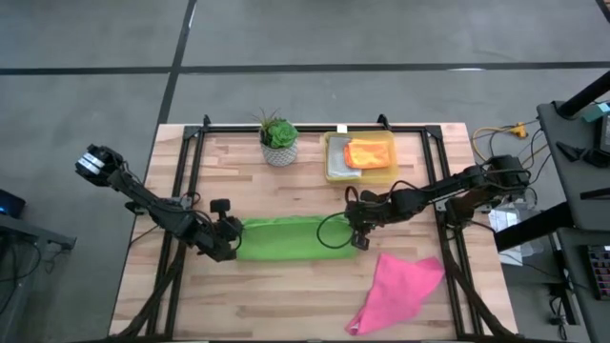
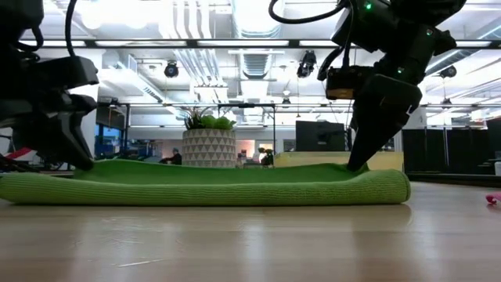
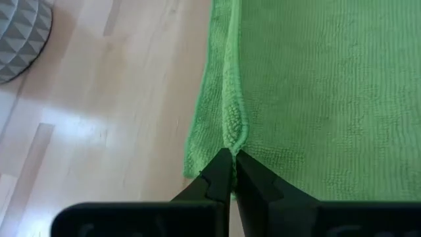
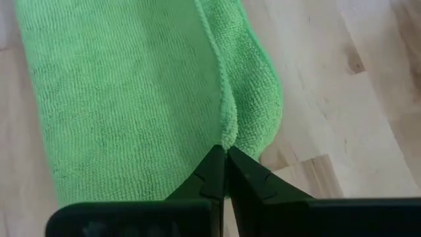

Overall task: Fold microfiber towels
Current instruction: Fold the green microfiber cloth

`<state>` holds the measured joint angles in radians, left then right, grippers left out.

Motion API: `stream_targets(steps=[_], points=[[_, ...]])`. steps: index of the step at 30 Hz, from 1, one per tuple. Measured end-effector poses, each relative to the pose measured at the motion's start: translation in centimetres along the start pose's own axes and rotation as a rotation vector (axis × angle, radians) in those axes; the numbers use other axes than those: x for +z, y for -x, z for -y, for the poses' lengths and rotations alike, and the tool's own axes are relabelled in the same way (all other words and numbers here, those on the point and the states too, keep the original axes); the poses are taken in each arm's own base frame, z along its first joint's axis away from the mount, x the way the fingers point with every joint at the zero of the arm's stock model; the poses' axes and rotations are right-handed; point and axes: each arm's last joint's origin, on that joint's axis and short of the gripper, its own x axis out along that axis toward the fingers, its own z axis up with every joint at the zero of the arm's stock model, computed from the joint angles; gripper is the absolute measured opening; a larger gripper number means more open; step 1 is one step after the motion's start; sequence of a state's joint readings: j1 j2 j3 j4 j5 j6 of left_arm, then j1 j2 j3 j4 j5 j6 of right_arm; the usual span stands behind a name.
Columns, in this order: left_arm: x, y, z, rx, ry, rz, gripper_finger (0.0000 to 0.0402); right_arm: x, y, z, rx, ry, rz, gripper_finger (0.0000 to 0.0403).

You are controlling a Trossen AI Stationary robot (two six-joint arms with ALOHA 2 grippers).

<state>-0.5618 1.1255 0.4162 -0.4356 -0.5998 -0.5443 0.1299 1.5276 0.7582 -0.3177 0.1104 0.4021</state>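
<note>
Green towel: I see the green towel [image 1: 291, 238] as a long folded strip of looped microfibre, lying flat across the middle of the counter [image 1: 286, 305].
Left gripper: my left gripper [image 1: 232, 238] is at the strip's left end, fingers pressed together on a raised ridge of its hemmed edge [image 3: 231, 128].
Right gripper: my right gripper [image 1: 358, 240] is at the right end, clamped the same way on the edge there, where the fold rolls over soft and rounded [image 4: 260, 99].
Low view: the strip looks like a thick plush pad [image 2: 211, 188] with both ends curled.
Pink towel: the pink towel [image 1: 398, 289] lies loose and creased in a rough triangle near the counter's front right, well apart from the green one.
Bin: a translucent yellow bin [image 1: 332, 157] at the back holds the orange towel [image 1: 368, 153], folded, on top of a grey one I can plainly see on the left.
Plant: a small plant [image 1: 279, 141] in a faceted grey-and-white pot stands just left of the bin.
Counter: pale wood planks, smooth.
</note>
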Motion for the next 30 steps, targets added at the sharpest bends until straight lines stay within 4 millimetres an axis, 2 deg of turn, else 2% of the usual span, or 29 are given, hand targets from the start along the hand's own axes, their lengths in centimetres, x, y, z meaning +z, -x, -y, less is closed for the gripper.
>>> stream_targets(steps=[6, 12, 19, 24, 27, 30], points=[[0.0, 0.0, 0.0, 0.021, 0.003, 0.018, 0.0000, 0.0, 0.0, 0.1, -0.045, -0.058, 0.018, 0.0019], [-0.2, -0.2, -0.3, 0.041, 0.004, 0.010, 0.0007, 0.1, 0.1, 0.6, -0.167, -0.133, 0.070, 0.0056], [0.3, 0.4, -1.3, 0.113, 0.045, 0.072, 0.0071, 0.9, 1.3, 0.6, -0.173, -0.218, 0.177, 0.0132], [1.1, 0.7, -2.2, 0.075, 0.173, 0.086, 0.0108, 1.5, 1.4, -0.3, 0.003, -0.256, 0.197, 0.0169], [1.3, 0.3, -2.5, -0.013, 0.160, 0.013, 0.0089, 1.3, 0.7, -1.3, 0.069, -0.268, 0.176, 0.0159], [1.2, -0.6, -2.7, -0.074, 0.127, -0.074, 0.0028, 0.7, -0.8, -1.9, 0.068, -0.324, 0.127, 0.0108]])
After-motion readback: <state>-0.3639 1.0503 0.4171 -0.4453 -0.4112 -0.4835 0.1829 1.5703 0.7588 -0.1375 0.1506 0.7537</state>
